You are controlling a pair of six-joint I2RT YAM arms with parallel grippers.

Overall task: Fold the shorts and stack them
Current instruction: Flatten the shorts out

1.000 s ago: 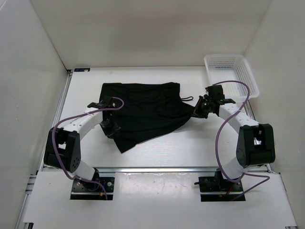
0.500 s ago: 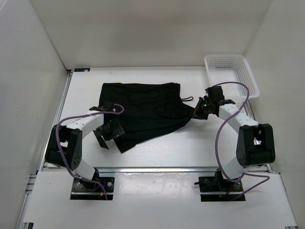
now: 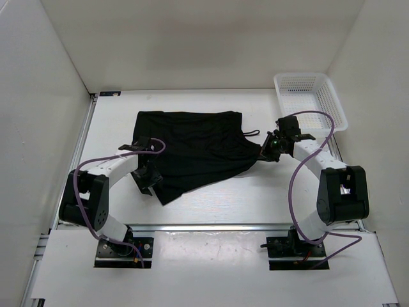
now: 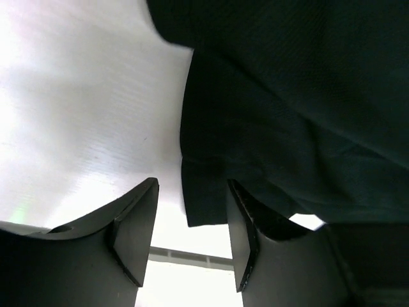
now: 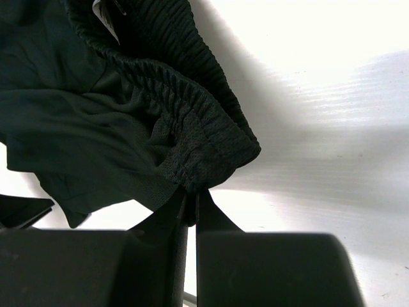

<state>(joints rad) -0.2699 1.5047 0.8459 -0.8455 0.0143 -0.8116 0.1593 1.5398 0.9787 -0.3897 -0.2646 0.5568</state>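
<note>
Two grippers: both are at the shorts (image 3: 195,150), one at each end.
Shorts: black, spread flat on the worktop (image 3: 255,192) between the arms. The waistband (image 5: 204,141) is to the right and the legs are to the left, with the near hem running askew toward the front.
Right gripper (image 3: 267,150): its fingers are pressed together, pinching the gathered waistband at its right end. The cloth bunches just above the tips.
Left gripper (image 4: 188,236): its fingers (image 4: 137,227) are spread and low over the worktop at the near-left hem corner. The corner lies between them, closer to one finger, and is not gripped.
Step, as judged: taking that hem corner so the cloth can be folded over.
Doing it well: the left gripper should centre on the corner and push in deeper before closing, catching both layers and not just the edge. The right pinch should hold firm so the cloth stays taut while it is lifted.
Risk: a shallow bite may slip, or lift only the top layer and leave a skewed fold.
Drawstring (image 3: 250,133): a loose loop on the worktop just beyond the waistband, near the right gripper. It could snag or trail.
Basket (image 3: 337,109): white mesh in the far right corner, apart from the shorts and not in the way.
</note>
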